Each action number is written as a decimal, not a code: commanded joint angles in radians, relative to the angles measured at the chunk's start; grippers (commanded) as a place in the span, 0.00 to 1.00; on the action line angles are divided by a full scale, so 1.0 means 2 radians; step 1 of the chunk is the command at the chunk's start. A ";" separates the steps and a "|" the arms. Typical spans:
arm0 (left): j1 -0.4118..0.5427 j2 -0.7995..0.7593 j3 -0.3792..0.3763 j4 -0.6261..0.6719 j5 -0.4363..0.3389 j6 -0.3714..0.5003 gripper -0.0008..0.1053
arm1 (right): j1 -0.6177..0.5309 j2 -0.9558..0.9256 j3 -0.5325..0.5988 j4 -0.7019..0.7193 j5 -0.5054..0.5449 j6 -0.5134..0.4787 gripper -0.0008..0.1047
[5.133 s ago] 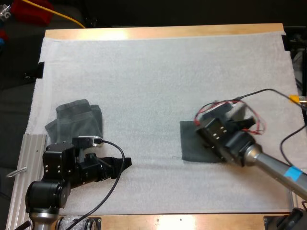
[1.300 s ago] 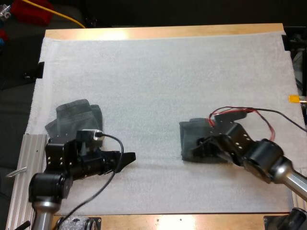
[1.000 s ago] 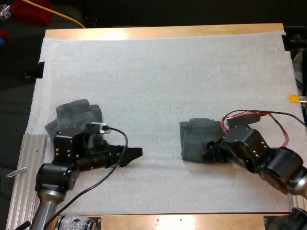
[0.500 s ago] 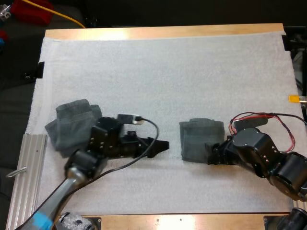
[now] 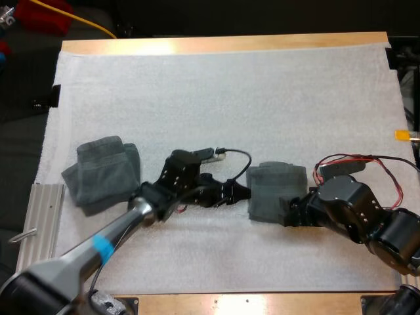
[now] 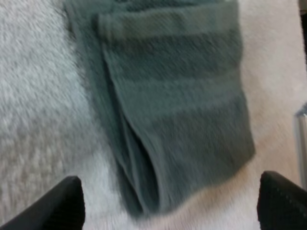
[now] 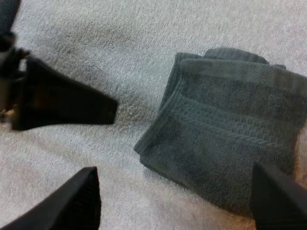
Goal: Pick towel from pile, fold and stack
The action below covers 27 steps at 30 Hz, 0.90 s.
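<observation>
Both pincers are released, fingers apart: the left gripper [image 5: 240,193] just beside the folded towel [image 5: 275,190], the right gripper [image 5: 286,211] at its near corner; the crumpled towel [image 5: 102,172] lies well apart, off to the left

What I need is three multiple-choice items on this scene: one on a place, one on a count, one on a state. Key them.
1. Where on the mat is the left gripper?
A. At the folded towel's left edge.
B. At the mat's far edge.
C. At the mat's near right corner.

2. How many towels lie on the mat?
A. One.
B. Two.
C. Four.

3. How do the left gripper's fingers stand?
A. Shut on the towel.
B. Shut on nothing.
C. Open.

Key:
1 A, the high view shows its tips at that edge.
2 B, the folded towel and a second towel at the mat's left.
3 C, in the left wrist view they stand apart, clear of the towel.
</observation>
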State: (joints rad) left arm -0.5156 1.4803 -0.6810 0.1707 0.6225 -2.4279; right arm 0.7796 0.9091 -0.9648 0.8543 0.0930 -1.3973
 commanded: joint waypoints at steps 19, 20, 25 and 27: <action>-0.041 0.124 -0.078 0.006 0.001 -0.039 0.68 | 0.000 -0.005 0.001 0.002 -0.004 -0.003 0.62; -0.041 0.124 -0.078 0.006 0.000 -0.045 0.68 | 0.000 -0.005 0.001 0.002 -0.004 -0.003 0.62; -0.041 0.125 -0.081 0.025 0.001 -0.067 0.68 | 0.000 -0.005 0.001 0.002 -0.004 -0.003 0.62; -0.041 0.127 -0.087 0.042 0.002 -0.067 0.68 | 0.000 -0.005 0.001 0.002 -0.004 -0.003 0.62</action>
State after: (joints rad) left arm -0.5950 1.7296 -0.8464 0.2309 0.6264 -2.5544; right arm 0.7796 0.9091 -0.9648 0.8543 0.0917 -1.3973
